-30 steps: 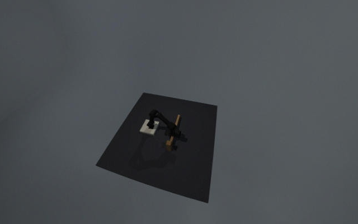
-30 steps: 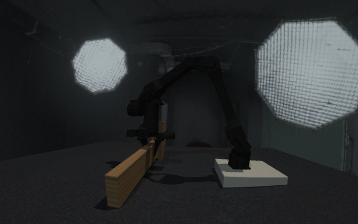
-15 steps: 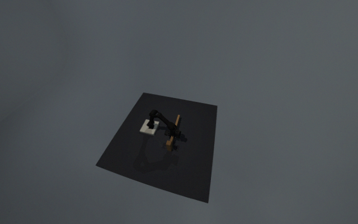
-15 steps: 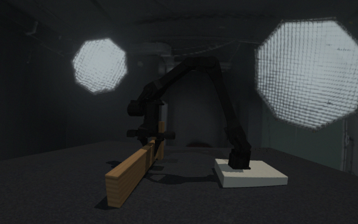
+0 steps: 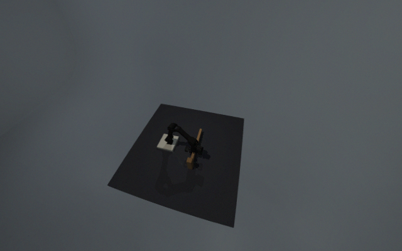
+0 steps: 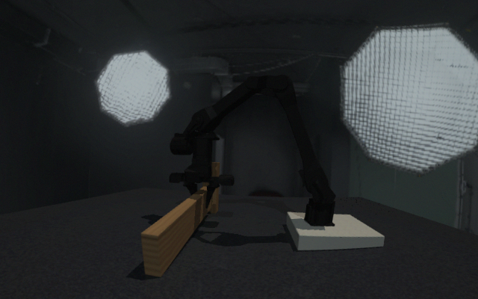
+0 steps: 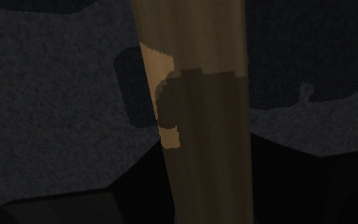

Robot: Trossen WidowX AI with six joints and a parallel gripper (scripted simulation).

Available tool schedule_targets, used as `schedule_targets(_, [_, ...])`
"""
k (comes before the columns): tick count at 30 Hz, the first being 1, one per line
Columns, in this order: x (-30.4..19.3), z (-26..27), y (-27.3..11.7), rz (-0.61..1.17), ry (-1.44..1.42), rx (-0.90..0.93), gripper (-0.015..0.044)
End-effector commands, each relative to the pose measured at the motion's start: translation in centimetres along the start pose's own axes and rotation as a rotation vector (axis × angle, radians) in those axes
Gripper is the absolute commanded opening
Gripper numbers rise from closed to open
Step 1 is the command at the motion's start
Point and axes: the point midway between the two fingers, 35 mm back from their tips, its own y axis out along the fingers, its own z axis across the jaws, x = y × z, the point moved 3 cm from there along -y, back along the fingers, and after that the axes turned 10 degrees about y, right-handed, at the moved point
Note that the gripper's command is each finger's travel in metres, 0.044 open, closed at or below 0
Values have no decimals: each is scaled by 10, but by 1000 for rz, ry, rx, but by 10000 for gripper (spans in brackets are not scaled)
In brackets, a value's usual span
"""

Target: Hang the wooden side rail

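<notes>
At left in the exterior view, the side rail (image 5: 200, 134) (image 6: 173, 228) (image 7: 205, 100) runs back from its near end toward the post (image 5: 190, 163) (image 6: 217, 188), and the hand (image 5: 194, 150) (image 6: 201, 196) (image 7: 197, 134) is clamped on it! Hooking looks under way; next, align hooks, lower, release. The wrist view shows rail grain but no post; hooks and pins stay unseen.

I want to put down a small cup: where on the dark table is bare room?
Between the white base plate and the table's nearest left edge looks bare. Crowded: around the rail, jaws and post.
</notes>
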Motion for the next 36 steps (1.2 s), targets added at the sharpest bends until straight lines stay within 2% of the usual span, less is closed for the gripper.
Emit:
schedule_targets(1, [-1, -3, -3, 2, -6, -11, 0])
schedule_targets(36, [-4, -4, -2, 2, -6, -11, 0])
